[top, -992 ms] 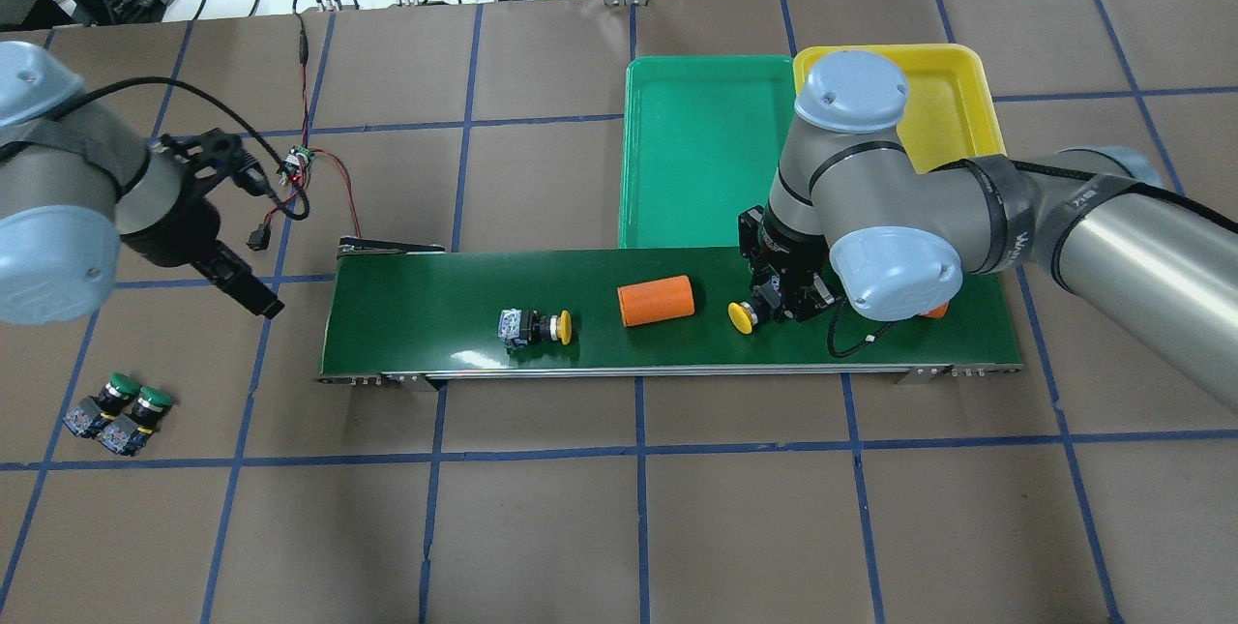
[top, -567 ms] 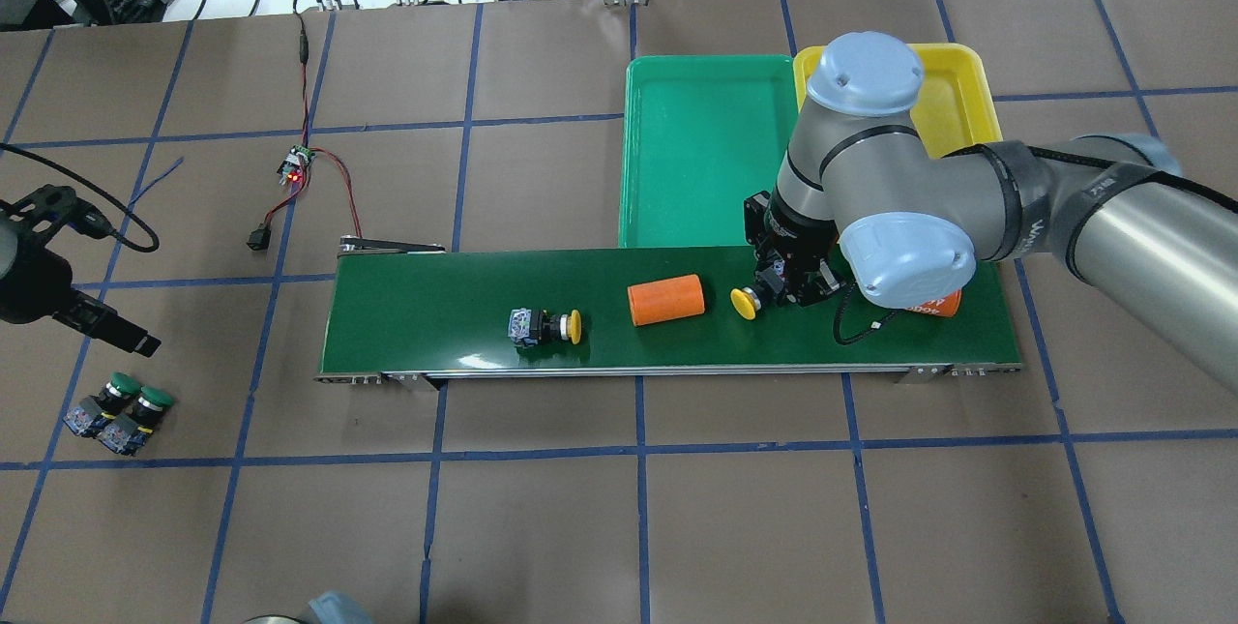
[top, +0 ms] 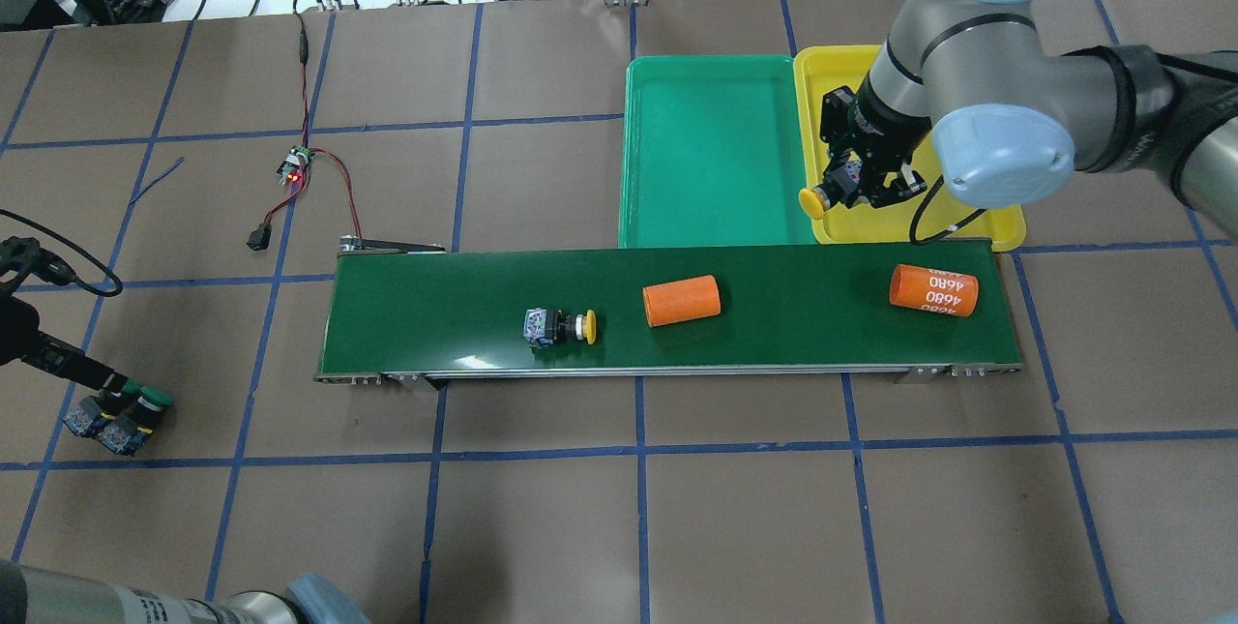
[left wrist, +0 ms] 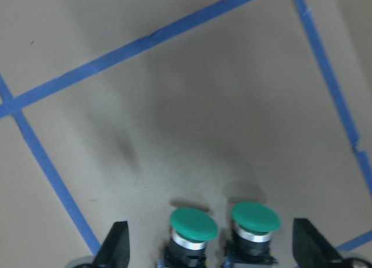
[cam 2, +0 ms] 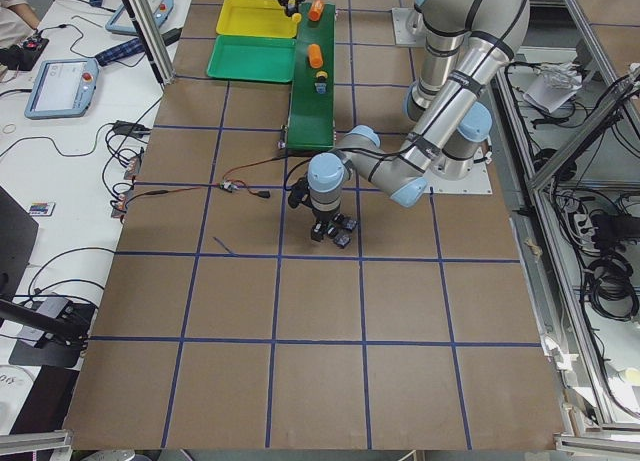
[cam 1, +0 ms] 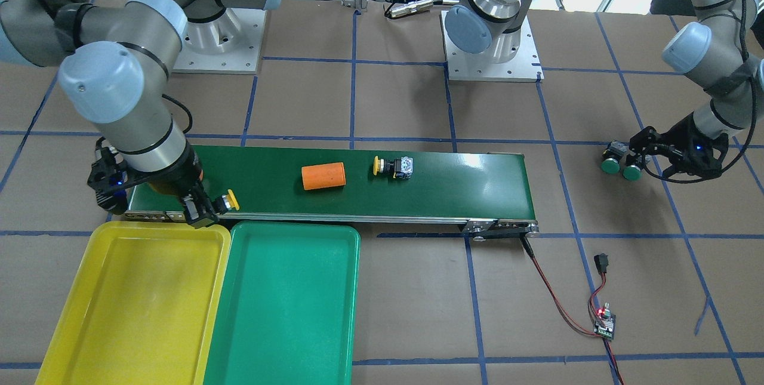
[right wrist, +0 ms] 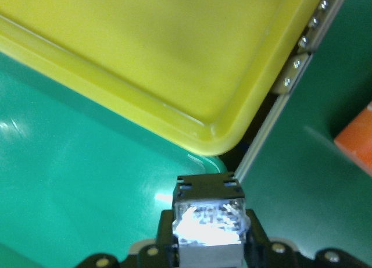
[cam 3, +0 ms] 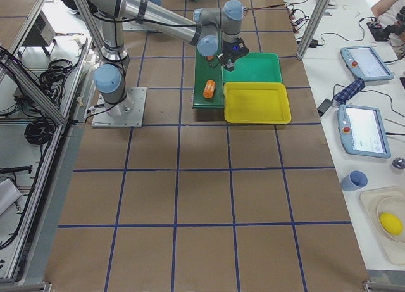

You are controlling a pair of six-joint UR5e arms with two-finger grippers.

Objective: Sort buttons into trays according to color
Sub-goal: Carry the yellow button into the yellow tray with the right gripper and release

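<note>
A long, dark-green conveyor belt [top: 793,324] with a smooth, slightly glossy surface lies across a table [top: 542,527] covered in brown paper and gridded with blue tape. Two shallow plastic trays with rounded corners sit side by side against the belt's far long edge, at its end on the robot's right: a green tray [top: 716,150], and beside it, nearer that end, a yellow tray [cam 1: 137,301].

The right gripper [top: 843,191] is closed around the black, blocky body of a yellow button [top: 810,202], whose round mushroom cap sticks out sideways. The button hangs in the air just past the belt's far edge, over the place where the two trays meet.

A second yellow button [top: 559,326] lies on its side near the middle of the belt. Beside it is a plain orange cylinder [top: 681,301], and another orange cylinder marked "4680" [top: 933,289] lies near the belt's right end.

Well beyond the belt's left end, two green buttons [left wrist: 193,224] [left wrist: 254,217] lie on their sides close together on the paper. The left gripper [left wrist: 210,239] is spread wide, holding nothing, with one dark finger [left wrist: 116,247] on each outer side of the pair.
</note>
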